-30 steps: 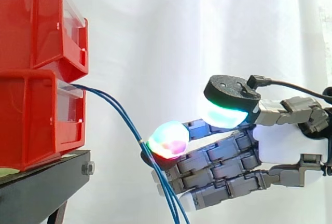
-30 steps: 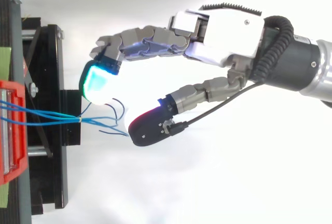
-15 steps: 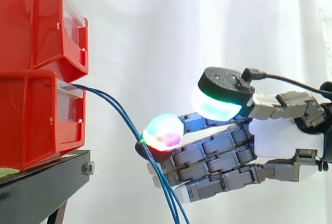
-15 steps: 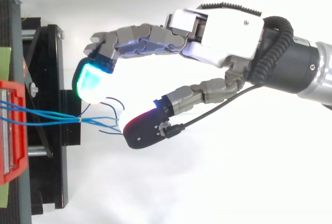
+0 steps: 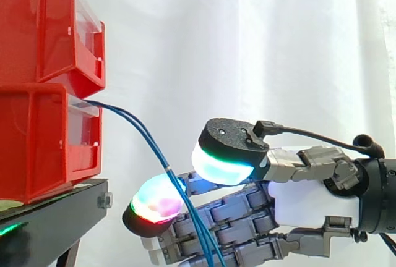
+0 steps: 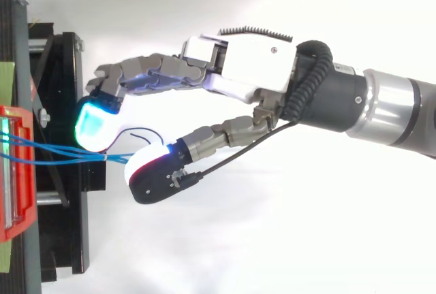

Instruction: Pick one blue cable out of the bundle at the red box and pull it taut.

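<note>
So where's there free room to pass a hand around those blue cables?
Open air above the cables, between the red bins and the hand. In the top view, also bare beside the stand, on either side of the hand. Crowded where the cables run between its fingers and thumb.

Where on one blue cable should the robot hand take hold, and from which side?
I would grip one blue cable just past the tie, where the loose ends spread apart and one can be singled out. Come from the side away from the red bin, as the strands hang outward from it.
</note>
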You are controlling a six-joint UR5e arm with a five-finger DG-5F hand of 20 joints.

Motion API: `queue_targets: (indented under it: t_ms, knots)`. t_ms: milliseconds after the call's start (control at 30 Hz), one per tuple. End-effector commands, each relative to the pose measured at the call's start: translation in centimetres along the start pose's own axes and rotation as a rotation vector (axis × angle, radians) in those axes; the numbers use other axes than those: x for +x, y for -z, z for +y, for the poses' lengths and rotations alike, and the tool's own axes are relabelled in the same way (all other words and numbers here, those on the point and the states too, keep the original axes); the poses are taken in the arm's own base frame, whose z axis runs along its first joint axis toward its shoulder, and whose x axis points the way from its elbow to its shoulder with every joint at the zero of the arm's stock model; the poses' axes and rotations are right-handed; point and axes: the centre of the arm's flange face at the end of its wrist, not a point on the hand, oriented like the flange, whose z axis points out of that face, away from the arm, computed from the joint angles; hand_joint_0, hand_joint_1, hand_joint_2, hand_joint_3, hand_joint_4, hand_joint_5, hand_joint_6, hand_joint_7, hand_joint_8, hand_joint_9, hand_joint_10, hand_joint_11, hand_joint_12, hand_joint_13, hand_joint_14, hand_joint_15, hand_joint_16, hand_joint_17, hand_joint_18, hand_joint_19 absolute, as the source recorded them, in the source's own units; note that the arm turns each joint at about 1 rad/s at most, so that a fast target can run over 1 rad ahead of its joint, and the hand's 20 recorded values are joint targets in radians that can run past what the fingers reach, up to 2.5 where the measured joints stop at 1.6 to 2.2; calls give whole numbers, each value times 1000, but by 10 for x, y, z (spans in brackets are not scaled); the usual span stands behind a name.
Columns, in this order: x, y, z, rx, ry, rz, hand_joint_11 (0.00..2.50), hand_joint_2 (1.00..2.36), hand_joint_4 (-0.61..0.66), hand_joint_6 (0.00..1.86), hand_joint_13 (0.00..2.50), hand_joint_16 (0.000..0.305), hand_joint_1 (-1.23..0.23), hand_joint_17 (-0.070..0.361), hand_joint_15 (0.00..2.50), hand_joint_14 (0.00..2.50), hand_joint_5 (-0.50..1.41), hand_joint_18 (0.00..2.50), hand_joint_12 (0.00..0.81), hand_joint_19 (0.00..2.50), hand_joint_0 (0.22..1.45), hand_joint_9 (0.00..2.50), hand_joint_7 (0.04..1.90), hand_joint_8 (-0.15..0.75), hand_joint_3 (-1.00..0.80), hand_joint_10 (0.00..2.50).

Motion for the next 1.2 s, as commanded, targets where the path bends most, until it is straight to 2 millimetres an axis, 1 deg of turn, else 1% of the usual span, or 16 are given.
queue_targets:
  t_ms: [0,267,567,767,1033,1067,1167]
  knots:
    - [1,-1,1,-6,-2,4,0,1005,381,503,144,57,-756,128,31,0,-137,259,383,183,565,330,992,311,-430,0]
    - [4,-5,5,-23,-6,5,3,1007,339,503,149,57,-755,127,30,0,-129,265,381,174,575,336,1090,312,-412,0]
    - [6,-6,8,-30,31,1,9,1005,338,503,150,57,-755,127,30,0,-129,266,383,181,575,332,1086,313,-433,0]
    - [17,-5,9,-39,61,4,2,1004,333,502,149,57,-754,127,33,0,-129,268,383,180,571,331,1092,312,-433,0]
    - [27,-5,12,-52,64,5,1,1001,356,503,151,57,-746,129,30,0,-130,269,385,187,557,333,1068,315,-481,0]
    - [29,-5,4,-42,66,8,0,1001,359,503,152,57,-745,129,27,0,-129,270,385,188,556,335,1071,315,-480,1]
    - [29,-5,2,-45,54,7,4,1002,359,503,156,57,-739,129,24,2,-126,272,385,181,556,345,1086,318,-476,0]
